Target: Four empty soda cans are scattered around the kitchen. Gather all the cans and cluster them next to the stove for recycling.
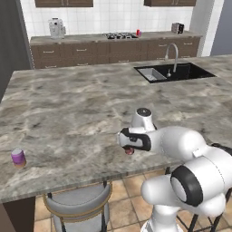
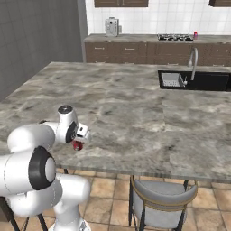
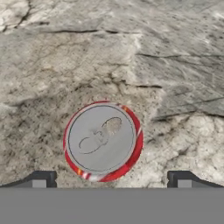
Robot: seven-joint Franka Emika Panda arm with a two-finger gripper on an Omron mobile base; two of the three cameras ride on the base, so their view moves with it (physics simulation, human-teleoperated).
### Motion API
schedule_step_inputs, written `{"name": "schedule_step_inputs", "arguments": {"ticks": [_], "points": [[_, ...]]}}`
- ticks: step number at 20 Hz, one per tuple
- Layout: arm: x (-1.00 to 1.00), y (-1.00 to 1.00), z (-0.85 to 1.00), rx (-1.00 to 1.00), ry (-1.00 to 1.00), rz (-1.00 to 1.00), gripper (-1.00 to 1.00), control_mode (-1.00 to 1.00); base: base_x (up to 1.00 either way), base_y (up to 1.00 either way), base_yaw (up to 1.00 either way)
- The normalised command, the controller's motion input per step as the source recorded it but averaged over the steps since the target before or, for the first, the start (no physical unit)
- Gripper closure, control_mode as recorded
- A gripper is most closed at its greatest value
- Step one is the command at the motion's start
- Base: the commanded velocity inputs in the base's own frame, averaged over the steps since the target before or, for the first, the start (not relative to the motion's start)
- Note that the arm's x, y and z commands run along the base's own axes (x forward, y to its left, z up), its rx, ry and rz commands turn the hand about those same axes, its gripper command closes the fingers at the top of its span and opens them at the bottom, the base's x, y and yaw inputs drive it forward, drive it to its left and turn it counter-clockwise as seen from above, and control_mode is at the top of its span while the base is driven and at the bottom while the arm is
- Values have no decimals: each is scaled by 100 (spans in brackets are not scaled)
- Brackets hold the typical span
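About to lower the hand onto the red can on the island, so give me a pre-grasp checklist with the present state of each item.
1. Gripper open: ok, fingers spread wide.
2. Red can upright: ok, its silver top faces the hand camera.
3. Can centred between the fingers: roughly ok, slightly toward one side.
4. Hand above the can, not touching: ok.
5. Space around the can on the counter: ok; the purple can stands far off.
6. Height left to descend: cannot tell.

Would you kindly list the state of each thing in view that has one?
gripper: jaws open, above the red can, holding nothing.
red can: upright on the island counter, ungrasped.
purple can: upright near the counter edge.
bright red can: standing beside the stove.
faucet: no water visible.
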Motion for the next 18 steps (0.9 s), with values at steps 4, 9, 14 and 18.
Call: {"name": "schedule_step_inputs", "arguments": {"ticks": [4,9,14,18], "points": [[-18,0,19,0,0,0,-100,-100,0,0,0],[8,0,26,0,0,0,-100,-100,0,0,0],[38,-2,11,0,6,0,-100,-100,0,0,0],[42,0,1,0,13,0,-100,-100,0,0,0]]}}
